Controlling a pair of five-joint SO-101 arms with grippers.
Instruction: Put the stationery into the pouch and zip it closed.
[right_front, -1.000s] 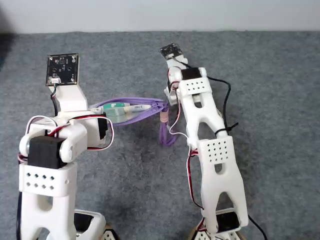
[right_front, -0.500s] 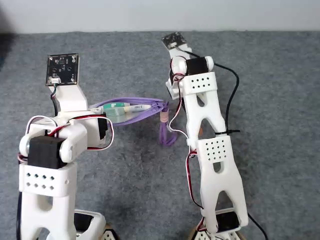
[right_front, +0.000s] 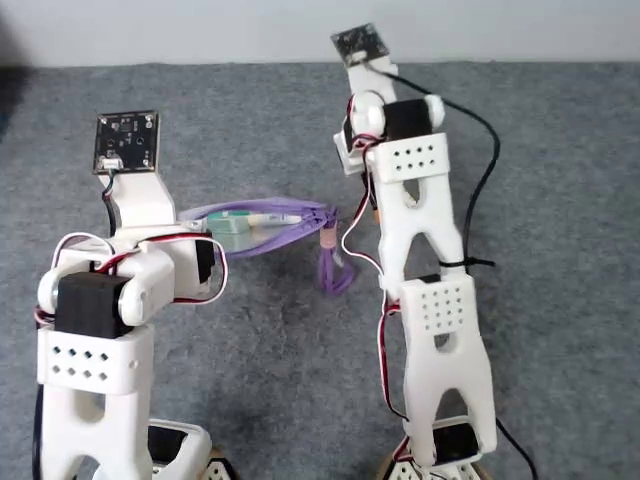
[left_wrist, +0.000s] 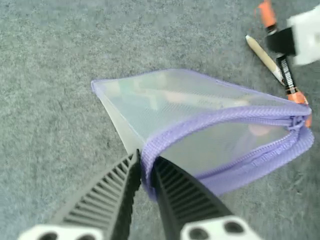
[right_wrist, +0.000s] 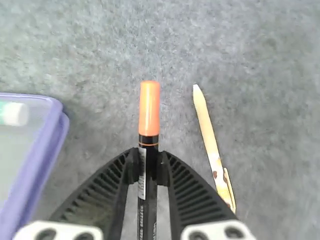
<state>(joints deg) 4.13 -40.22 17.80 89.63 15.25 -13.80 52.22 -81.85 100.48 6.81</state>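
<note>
Surface (right_front: 560, 200): grey and carpet-like, running across the whole high view, with a pale wall band along the top edge.

Right arm (right_front: 430, 300): white, extending from the bottom edge right of centre up towards the top centre of the high view.

Left arm (right_front: 100, 340): white, occupying the lower left of the high view, with its wrist turned towards the frame's centre.

Pouch (right_front: 265, 225): translucent with a purple zip edge, lying left of centre in the high view, between the two arms. In the left wrist view the pouch (left_wrist: 200, 130) fills the middle of the frame with its mouth gaping open. A green-and-white item (right_front: 235, 222) is inside it. A purple strap (right_front: 335, 270) trails from the pouch's right end towards the lower centre.

Left claw (left_wrist: 145, 162): pressed onto the purple zip edge at the pouch's near corner, with one finger on each side of the fabric.

Right claw (right_wrist: 148, 155): pinched on the black barrel of the marker (right_wrist: 149, 115), held above the surface. The orange cap projects beyond the fingertips towards the frame's upper centre. A corner of the pouch shows at the frame's lower left, near the marker but apart from it.

Cream pen (right_wrist: 210, 145): lying loose on the surface just right of the marker, outside the pouch and not touching the claw.
</note>
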